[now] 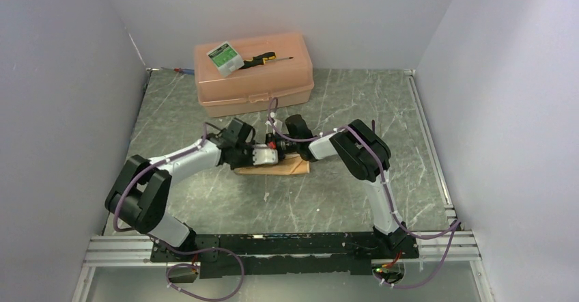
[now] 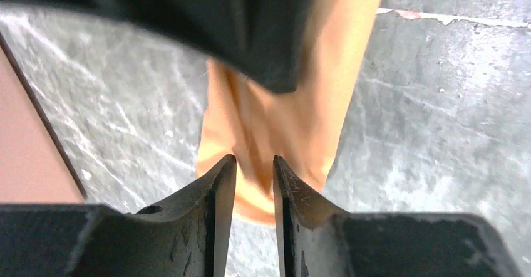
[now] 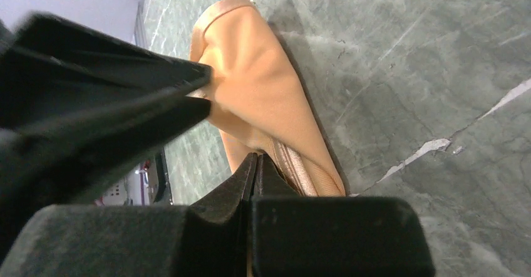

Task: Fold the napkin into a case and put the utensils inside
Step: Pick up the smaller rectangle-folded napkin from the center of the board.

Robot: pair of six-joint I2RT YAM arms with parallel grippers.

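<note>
1 napkin (image 3: 263,83) sits pinched in right gripper (image 3: 255,159).

Napkin (image 2: 282,133) peach-orange; table (image 1: 355,104) grey-green, white-veined; plastic box (image 1: 259,87) peach.

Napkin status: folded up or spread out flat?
Folded. The napkin lies as a narrow strip on the table, with layered hemmed edges showing in the right wrist view.

one napkin (image 1: 290,167); one plastic box (image 1: 259,87); one screwdriver (image 1: 263,59); one green-white packet (image 1: 225,57)
</note>
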